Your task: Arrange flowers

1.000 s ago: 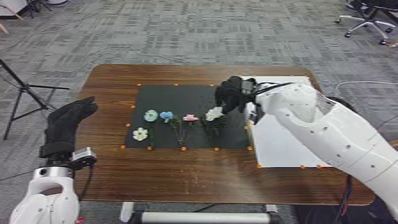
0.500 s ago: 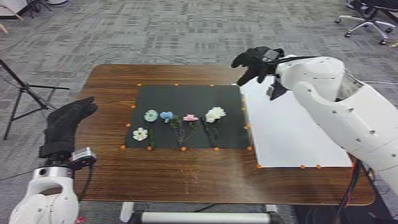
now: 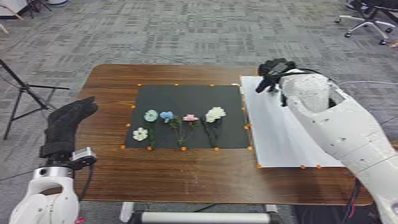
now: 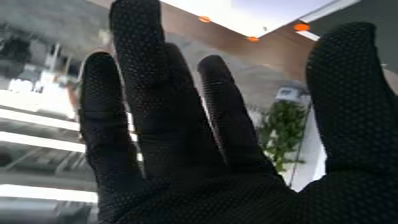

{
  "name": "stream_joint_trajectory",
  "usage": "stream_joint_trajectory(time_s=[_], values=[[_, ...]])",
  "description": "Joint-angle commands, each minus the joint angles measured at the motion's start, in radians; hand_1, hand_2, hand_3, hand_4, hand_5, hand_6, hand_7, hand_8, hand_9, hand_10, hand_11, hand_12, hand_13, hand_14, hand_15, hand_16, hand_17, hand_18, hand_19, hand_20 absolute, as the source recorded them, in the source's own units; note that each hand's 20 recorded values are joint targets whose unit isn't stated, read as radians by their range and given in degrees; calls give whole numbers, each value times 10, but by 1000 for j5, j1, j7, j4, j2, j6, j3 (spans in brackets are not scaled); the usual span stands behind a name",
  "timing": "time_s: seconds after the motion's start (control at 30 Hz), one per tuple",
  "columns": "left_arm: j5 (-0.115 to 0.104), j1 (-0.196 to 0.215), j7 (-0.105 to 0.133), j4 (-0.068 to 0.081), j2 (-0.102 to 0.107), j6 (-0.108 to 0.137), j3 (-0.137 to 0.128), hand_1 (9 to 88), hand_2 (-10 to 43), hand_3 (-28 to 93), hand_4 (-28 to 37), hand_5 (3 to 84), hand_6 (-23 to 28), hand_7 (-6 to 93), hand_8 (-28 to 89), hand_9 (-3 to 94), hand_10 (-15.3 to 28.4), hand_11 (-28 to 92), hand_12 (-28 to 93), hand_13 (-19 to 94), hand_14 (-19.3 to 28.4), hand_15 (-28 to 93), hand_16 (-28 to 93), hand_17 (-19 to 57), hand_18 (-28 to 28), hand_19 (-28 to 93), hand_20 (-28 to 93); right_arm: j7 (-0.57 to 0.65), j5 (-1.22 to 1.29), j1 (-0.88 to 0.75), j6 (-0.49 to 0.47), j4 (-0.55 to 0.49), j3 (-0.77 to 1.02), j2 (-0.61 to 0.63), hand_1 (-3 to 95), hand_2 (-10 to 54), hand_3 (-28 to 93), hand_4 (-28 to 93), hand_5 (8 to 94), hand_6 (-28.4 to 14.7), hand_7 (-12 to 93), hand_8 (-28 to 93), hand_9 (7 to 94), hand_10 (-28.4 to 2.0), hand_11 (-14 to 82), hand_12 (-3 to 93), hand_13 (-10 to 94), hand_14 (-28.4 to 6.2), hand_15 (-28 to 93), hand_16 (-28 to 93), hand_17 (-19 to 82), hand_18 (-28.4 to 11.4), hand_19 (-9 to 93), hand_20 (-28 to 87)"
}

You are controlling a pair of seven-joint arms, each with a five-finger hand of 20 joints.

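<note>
In the head view my right hand is over the far left part of the white sheet. The right wrist view has the same hand with straight, spread fingers and nothing held. On the dark mat lie a white flower, a pink flower, a blue flower, a pale green flower and, nearer, a small white flower. Their stems point toward the near edge. My left hand is open beside the table's left edge.
Orange dots edge the mat and the sheet on the brown table. A black tripod stands on the floor to the left. Green foliage appears in the right wrist view behind the thumb gap.
My right hand has moved away from the white flower, first far and to the right, then slightly nearer over the sheet. The left hand and the flowers keep their places.
</note>
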Motion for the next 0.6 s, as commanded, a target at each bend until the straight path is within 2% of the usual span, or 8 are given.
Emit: stream_joint_trajectory(time_s=[0.03, 0.13, 0.27, 0.4, 0.5, 0.6], values=[[-2, 9, -7, -12, -2, -4, -10, 282, 18, 677, -217, 545, 0, 159, -77, 519, 141, 222, 150, 405, 173, 193, 41, 55, 134, 123, 198, 27, -73, -67, -4, 33, 29, -14, 334, -95, 645, -207, 522, -8, 121, -62, 669, -136, 98, 161, 787, -78, 278, 334, 327, -212, 545, 510], [-1, 8, -6, -13, -4, -3, -10, 283, 18, 677, -217, 545, -1, 159, -77, 518, 141, 222, 150, 405, 172, 193, 41, 56, 134, 123, 197, 49, -48, -91, -14, 17, 46, 3, 382, -95, 654, -211, 557, 2, 142, -70, 692, -122, 109, 163, 803, -63, 294, 342, 336, -206, 562, 513], [-1, 6, -6, -12, -6, -2, -5, 282, 18, 679, -217, 545, -1, 159, -77, 518, 141, 222, 150, 405, 171, 193, 40, 56, 134, 124, 197, 83, -27, -111, 2, 25, 72, 5, 406, -95, 655, -214, 561, 3, 150, -75, 685, -116, 112, 164, 804, -58, 297, 345, 337, -204, 566, 512], [-3, 6, -5, -13, -7, 2, -5, 281, 17, 680, -217, 547, -1, 159, -77, 518, 141, 223, 150, 406, 172, 194, 40, 55, 135, 124, 197, 139, 30, -131, 95, 38, 76, 12, 486, -95, 654, -221, 589, 6, 174, -82, 704, -113, 126, 166, 816, -45, 300, 368, 351, -195, 575, 511], [-4, 7, -7, -14, -7, 3, -6, 282, 18, 679, -218, 547, -1, 159, -77, 518, 141, 222, 150, 406, 172, 193, 40, 56, 134, 124, 196, 146, 71, -131, 137, 34, 65, 26, 571, -95, 595, -208, 651, 2, 189, 43, 769, -100, 86, 230, 852, -26, 278, 426, 375, -187, 582, 514], [-2, 8, -8, -17, -8, 5, -6, 281, 19, 679, -217, 546, -1, 158, -77, 518, 141, 222, 150, 405, 172, 193, 40, 57, 134, 124, 196, 148, 102, -112, 187, 15, 31, 53, 644, -95, 526, -165, 744, 11, 202, 87, 856, -94, 40, 292, 893, -28, 289, 390, 404, -177, 575, 519]])
